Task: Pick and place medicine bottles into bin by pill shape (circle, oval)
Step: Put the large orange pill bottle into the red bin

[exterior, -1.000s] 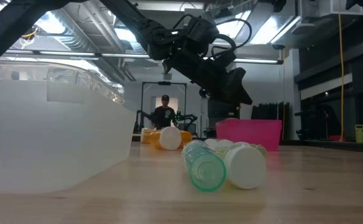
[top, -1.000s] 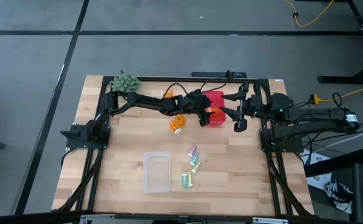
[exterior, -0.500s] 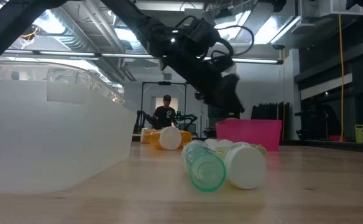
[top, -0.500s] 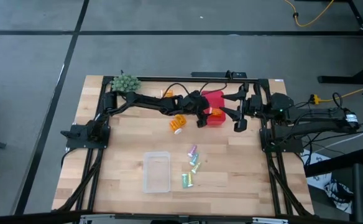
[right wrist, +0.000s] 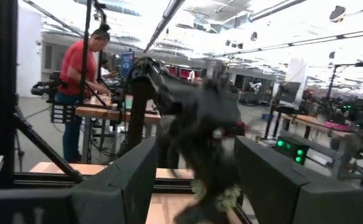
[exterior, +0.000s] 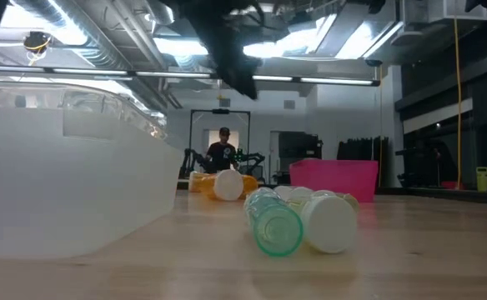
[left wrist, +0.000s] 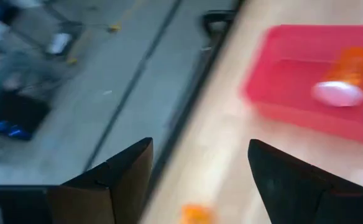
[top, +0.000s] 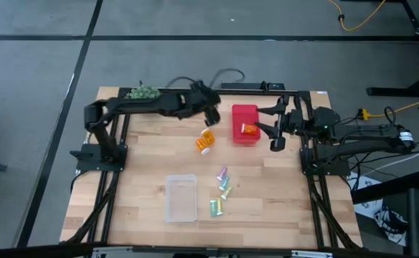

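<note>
My left gripper (top: 212,115) (left wrist: 200,146) is open and empty, high over the table's far part, left of the pink bin (top: 245,115) (left wrist: 281,99). An orange bottle with a white cap (top: 249,130) (left wrist: 340,81) lies on its side in that bin. Two more orange bottles lie on the table left of the bin. Several pastel bottles (top: 222,174) (top: 225,188) (top: 215,208) lie on their sides near the table's middle; the low view shows a green one (exterior: 273,223) up close. My right gripper (top: 275,136) (right wrist: 194,180) is open and empty, right of the pink bin.
A clear bin (top: 181,198) (exterior: 68,183) stands near the front, left of the pastel bottles. A spiky green ball (top: 143,92) sits at the far left corner, partly behind my left arm. A person (right wrist: 79,81) stands beyond the table.
My left gripper has risen from the pink bin and swung back toward the table's left and far edge. The orange bottle that was at its fingers now lies in the pink bin.
</note>
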### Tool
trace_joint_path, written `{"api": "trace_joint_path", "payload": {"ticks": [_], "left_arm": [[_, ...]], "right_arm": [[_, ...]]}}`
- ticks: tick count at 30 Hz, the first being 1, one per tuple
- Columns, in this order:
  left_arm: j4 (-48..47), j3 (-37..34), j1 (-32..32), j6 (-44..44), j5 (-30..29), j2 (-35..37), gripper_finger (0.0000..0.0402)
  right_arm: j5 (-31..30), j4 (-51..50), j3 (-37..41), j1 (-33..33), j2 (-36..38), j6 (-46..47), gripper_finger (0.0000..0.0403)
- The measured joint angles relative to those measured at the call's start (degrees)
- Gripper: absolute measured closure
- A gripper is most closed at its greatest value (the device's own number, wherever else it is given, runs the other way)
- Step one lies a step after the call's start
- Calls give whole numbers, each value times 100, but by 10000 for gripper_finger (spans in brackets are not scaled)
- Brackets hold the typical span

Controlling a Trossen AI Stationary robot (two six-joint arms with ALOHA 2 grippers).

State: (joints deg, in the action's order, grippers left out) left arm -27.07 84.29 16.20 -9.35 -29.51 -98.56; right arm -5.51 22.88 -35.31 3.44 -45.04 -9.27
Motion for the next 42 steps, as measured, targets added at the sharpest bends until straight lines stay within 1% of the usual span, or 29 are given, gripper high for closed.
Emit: {"api": "trace_joint_path", "payload": {"ticks": [2, 4, 8, 13, 18, 21, 25, 33, 42], "left_arm": [[-231, 0, 120, 104, -39, 250, 144], [-420, 4, 255, 285, 47, 394, 144], [-853, 4, 587, 576, 207, 443, 144], [-1097, -2, 1079, 735, 863, 231, 144], [-1103, -2, 1533, 733, 1470, -68, 144], [-1151, -2, 1753, 733, 1914, -277, 144], [-1177, -2, 1972, 731, 2334, -549, 144], [-1496, -2, 2158, 728, 2454, -974, 144], [-1418, 0, 2162, 709, 2475, -1086, 144]], "right_arm": [[-109, -14, 0, 2, 0, 3, 186], [-259, -26, 0, 2, 0, 3, 186], [-487, -52, 0, 2, 0, 9, 186], [-541, -53, 0, 2, 0, 12, 186], [-541, -58, 0, 2, 0, 14, 186], [-541, -76, 0, 2, 0, 12, 186], [-541, -83, 0, 2, 0, 7, 186], [-543, -88, 0, 2, 0, 1, 186], [-543, -88, 0, 2, 0, 1, 186]]}}
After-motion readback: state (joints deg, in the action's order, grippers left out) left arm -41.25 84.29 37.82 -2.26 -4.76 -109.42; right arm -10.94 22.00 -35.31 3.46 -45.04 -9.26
